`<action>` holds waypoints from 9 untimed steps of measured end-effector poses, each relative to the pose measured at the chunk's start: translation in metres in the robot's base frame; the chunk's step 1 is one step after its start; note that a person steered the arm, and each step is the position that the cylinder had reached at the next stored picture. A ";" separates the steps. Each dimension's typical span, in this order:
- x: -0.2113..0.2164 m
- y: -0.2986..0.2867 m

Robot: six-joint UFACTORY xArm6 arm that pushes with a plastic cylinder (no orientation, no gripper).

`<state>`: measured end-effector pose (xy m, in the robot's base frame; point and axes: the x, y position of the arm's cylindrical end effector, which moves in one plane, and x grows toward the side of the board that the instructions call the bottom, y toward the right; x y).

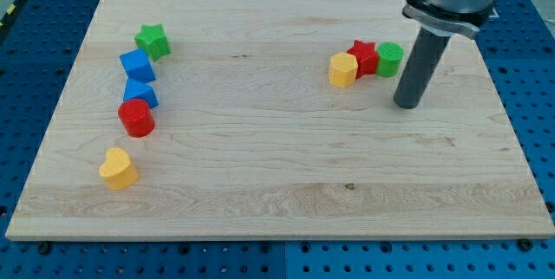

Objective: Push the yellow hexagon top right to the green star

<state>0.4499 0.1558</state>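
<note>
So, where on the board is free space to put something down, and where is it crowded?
Free: the wide middle between the green star column and the yellow hexagon, and the whole bottom strip right of the yellow heart. Crowded: the left column, and the cluster beside my tip.

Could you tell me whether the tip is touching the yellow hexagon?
No, my tip stands apart at the view's right, beyond the green cylinder, from the yellow hexagon.

Board [277,166] pale wood, fine grain, few dark knots — frame around it blue, dotted with holes. Rod dark grey, tip [405,105] same. Star [153,41] green; second star [363,56] red. Hexagon [343,69] yellow, heart [117,168] yellow. Two cubes [137,65] blue — two cylinders, one red [136,117], one green [389,58].
</note>
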 end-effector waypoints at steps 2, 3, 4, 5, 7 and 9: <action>-0.027 -0.018; -0.030 -0.045; -0.035 -0.082; -0.050 -0.101; -0.057 -0.086; -0.079 -0.069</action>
<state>0.3712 0.0863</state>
